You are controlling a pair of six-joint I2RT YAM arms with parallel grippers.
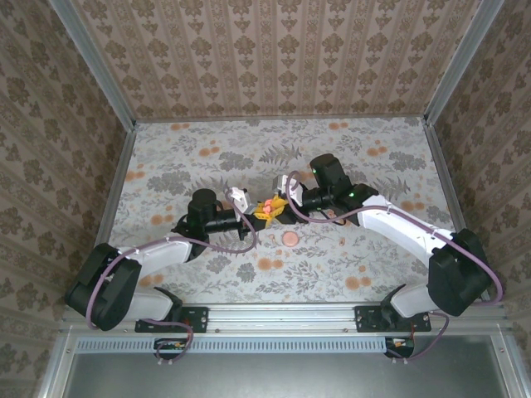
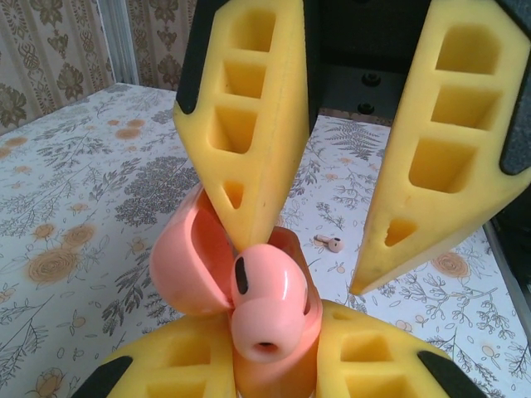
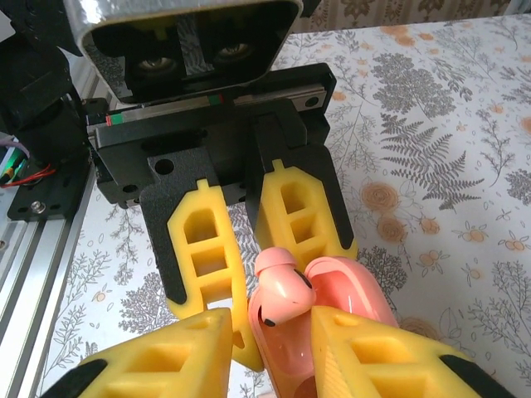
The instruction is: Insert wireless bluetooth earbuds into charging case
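Observation:
My left gripper (image 2: 274,342) is shut on the coral-pink charging case (image 2: 178,265), holding it up with its lid swung open to the left. One earbud (image 2: 267,303) sits tilted in the case's mouth, its stem end down and its tip sticking out. My right gripper (image 3: 270,327) is open, its yellow fingers (image 2: 249,149) straddling that earbud (image 3: 282,290) and the case (image 3: 353,286); one tip touches the earbud, the other stands apart. The other earbud (image 2: 333,243) lies on the table beyond. From above, both grippers (image 1: 270,209) meet at mid-table.
A flat round pink disc (image 1: 289,237) lies on the floral table (image 1: 357,157) just in front of the grippers. Patterned walls close in the left, back and right. An aluminium rail (image 1: 282,313) runs along the near edge by the arm bases.

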